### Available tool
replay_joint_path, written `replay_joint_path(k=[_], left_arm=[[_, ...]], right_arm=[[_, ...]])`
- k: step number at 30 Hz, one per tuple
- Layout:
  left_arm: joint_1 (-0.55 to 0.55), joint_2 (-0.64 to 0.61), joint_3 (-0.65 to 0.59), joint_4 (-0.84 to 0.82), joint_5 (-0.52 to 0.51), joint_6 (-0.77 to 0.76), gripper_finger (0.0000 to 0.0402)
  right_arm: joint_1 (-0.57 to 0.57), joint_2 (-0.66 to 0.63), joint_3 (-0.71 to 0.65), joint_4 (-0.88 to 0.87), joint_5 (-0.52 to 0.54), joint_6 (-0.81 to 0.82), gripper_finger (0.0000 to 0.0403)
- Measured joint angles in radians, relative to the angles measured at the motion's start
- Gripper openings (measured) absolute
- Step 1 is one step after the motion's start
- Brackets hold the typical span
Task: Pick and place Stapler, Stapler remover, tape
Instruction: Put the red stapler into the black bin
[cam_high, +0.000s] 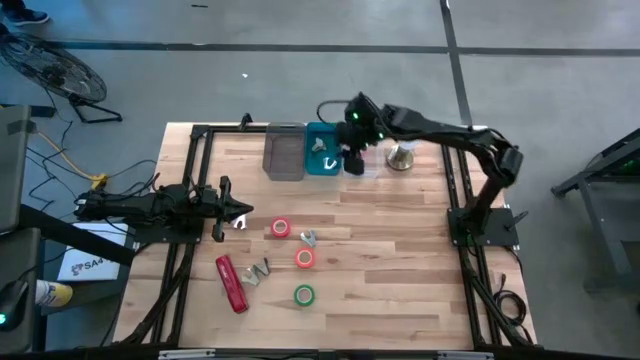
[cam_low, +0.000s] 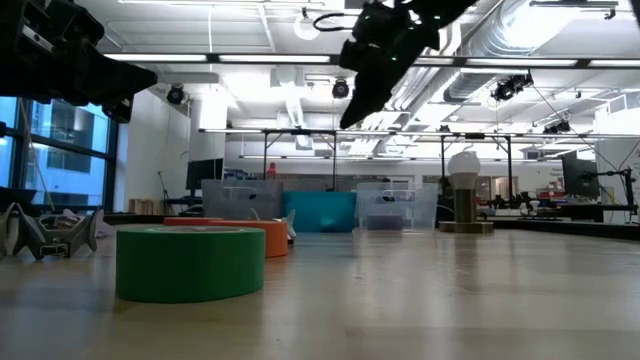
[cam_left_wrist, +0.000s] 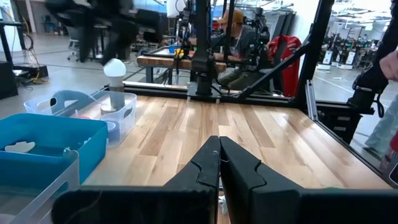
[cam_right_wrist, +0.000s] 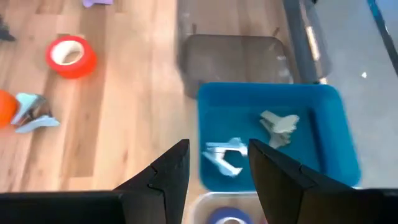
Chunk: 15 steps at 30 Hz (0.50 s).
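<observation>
the right gripper (cam_high: 352, 150) hangs with fingers apart and empty above the blue bin (cam_right_wrist: 336, 124) at the table's twelve o'clock, where two pale staple removers (cam_right_wrist: 280, 122) lie. i judge a drop just made; next comes a short move right over the clear bin. the stapler (cam_high: 231, 283) lies at seven o'clock, with the red tape (cam_high: 281, 228), orange tape (cam_high: 304, 259) and green tape (cam_high: 304, 295) near centre. a remover (cam_high: 309, 238) sits between rolls, crowding any grasp. the left gripper (cam_high: 238, 209) waits at nine o'clock, fingers shut.
</observation>
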Motion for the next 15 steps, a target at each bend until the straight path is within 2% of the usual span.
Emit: replay_joint_path(k=[5, 10, 15], left_arm=[[0.000, 0.000, 0.000, 0.000, 0.000, 0.000, 0.0005], [0.000, 0.000, 0.000, 0.000, 0.000, 0.000, 0.0005], [0.000, 0.000, 0.000, 0.000, 0.000, 0.000, 0.0005]], right_arm=[[0.057, -0.154, -0.219, 0.164, 0.090, 0.069, 0.0152], [0.130, -0.298, -0.364, 0.202, 0.154, 0.170, 0.0152], [0.211, -0.429, -0.508, 0.240, 0.171, 0.363, 0.0152]])
